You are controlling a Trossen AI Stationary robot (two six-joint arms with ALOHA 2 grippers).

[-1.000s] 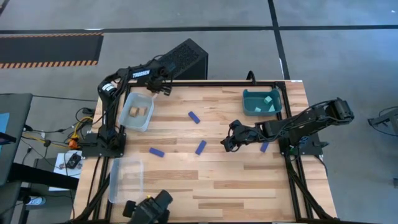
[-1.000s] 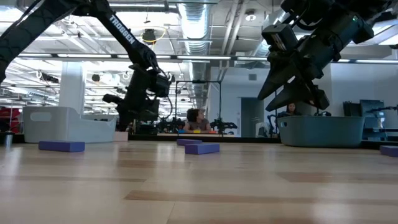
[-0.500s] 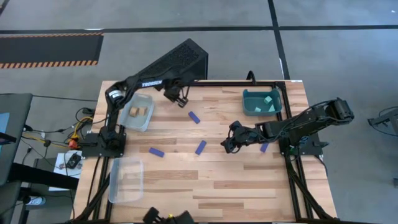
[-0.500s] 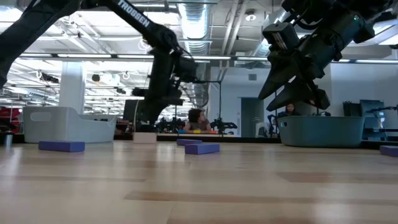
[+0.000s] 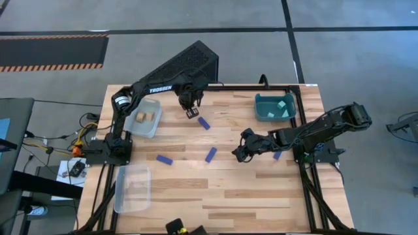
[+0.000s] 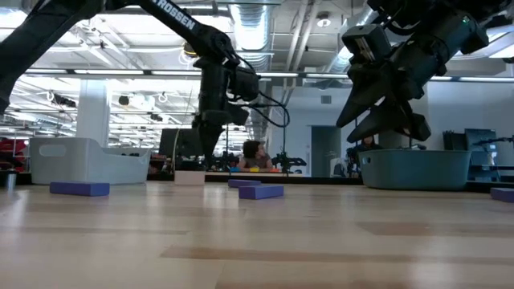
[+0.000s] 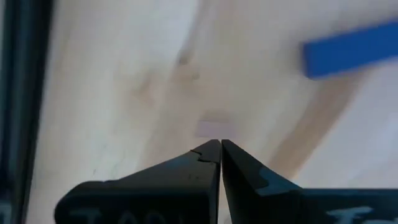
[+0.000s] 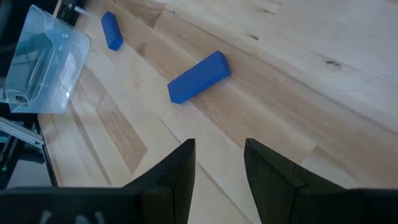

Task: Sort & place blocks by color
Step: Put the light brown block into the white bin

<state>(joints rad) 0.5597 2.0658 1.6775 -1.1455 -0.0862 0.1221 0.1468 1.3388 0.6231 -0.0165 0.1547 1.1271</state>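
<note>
Even, bright overhead light falls on the pale wooden worktop (image 5: 215,189) in the high view, with only faint, soft shadows under the arms. In the low view, ceiling strip lights (image 6: 120,74) glare white, the near worktop is out of focus, and both arms read as dark silhouettes. The left wrist view is heavily blurred: a blue block (image 7: 351,48) smears, wood grain washed out. The right wrist view is sharp.
</note>
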